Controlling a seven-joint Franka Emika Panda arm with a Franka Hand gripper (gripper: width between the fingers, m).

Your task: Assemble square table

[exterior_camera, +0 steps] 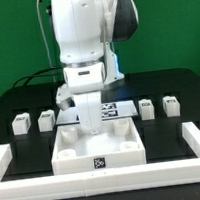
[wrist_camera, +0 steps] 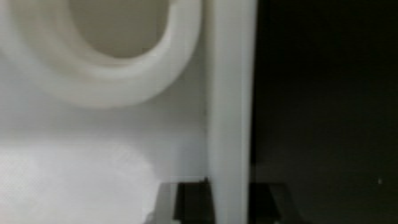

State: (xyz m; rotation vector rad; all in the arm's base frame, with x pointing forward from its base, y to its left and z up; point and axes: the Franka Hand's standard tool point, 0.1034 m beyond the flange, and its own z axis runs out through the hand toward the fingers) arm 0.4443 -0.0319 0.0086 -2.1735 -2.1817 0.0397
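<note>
Green backdrop (exterior_camera: 10,38) behind a black bench (exterior_camera: 187,86) — the square table slab (exterior_camera: 75,163) lies inside the white border rail (exterior_camera: 7,164), four leg blocks (exterior_camera: 47,118) in a row behind it. The gripper (exterior_camera: 94,128) pinches the slab's far raised rim — fingers narrow.

Arm (exterior_camera: 86,34) stands upright at mid-scene, white links stacked one over the other, wrist (exterior_camera: 83,82) turned straight down. Gripper (exterior_camera: 92,127) points vertically down and sits low, jaws drawn nearly together. Fingertips visible at the bottom of the wrist view.
</note>
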